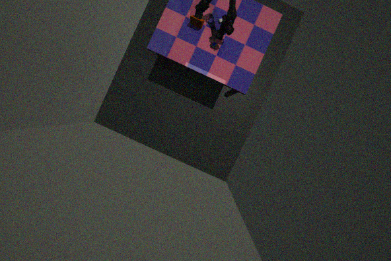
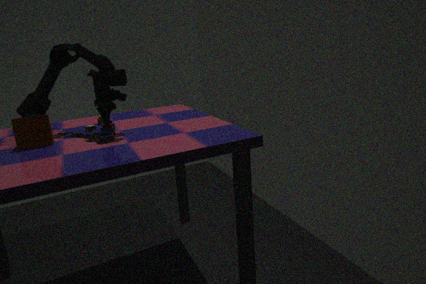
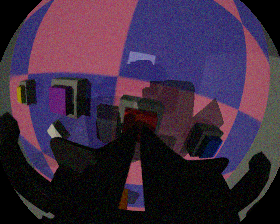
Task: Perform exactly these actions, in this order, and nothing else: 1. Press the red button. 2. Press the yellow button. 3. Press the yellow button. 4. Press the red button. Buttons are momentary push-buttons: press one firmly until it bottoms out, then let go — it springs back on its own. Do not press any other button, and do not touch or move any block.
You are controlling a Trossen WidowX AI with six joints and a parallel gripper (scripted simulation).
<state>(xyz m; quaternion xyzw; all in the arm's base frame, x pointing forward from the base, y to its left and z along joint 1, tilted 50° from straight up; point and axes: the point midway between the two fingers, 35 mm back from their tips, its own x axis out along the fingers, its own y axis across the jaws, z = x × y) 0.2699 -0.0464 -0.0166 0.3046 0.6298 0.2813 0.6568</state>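
Observation:
The red button is in the middle of the wrist view, in a grey housing. My gripper is shut with nothing between its fingers. Its tips overlap the lower part of the red cap in the wrist view and are at or just above it; whether the cap is pushed down cannot be told. The yellow button is at the far left of the wrist view, away from the fingers. In the top view the arm and its shadow hide most of the buttons.
A purple button stands left of the red one, and a blue button right of it. A small white block lies below the purple button in the wrist view. An orange box is at the arm's base.

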